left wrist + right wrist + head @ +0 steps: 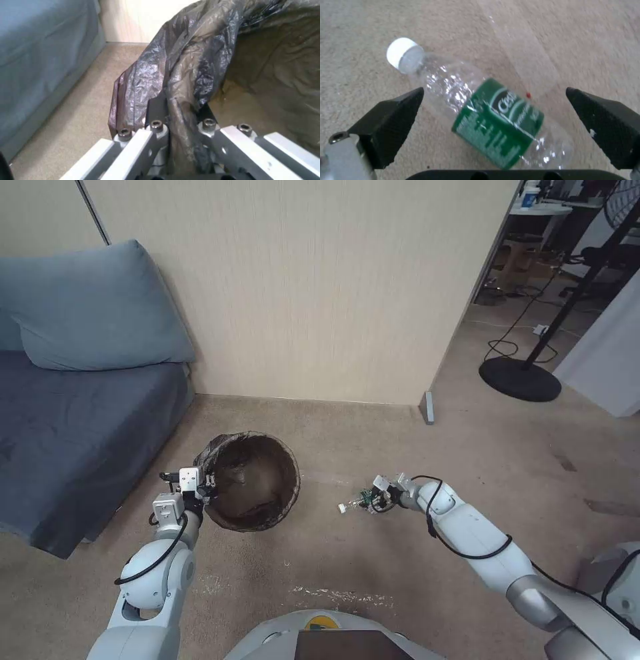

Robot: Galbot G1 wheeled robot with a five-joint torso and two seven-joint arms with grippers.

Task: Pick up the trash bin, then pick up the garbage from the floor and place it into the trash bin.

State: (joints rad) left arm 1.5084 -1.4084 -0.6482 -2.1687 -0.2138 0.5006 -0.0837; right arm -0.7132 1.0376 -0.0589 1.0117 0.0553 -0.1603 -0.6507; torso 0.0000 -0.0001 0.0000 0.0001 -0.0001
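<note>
Bin (257,483) mouth faces up, unobstructed from above; the left gripper (208,488) is clamped on its near-left rim, bag (186,62) bunched between the fingers. Sofa (73,433) stands close on bin's left, a narrow strip of carpet (80,105) between them. Wall (300,287) stands behind bin. Open carpet lies between bin and bottle (480,107). Right gripper (493,112) straddles the bottle, fingers spread, clear gaps on both sides. Fan base (520,379) and cable sit together, far right.

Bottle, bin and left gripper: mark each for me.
Bottle (493,117), right wrist view, on its green label.
Bin (257,483), head view, on the bag lining inside.
Left gripper (181,125), left wrist view, on the bag rim pinched between its fingers.
</note>
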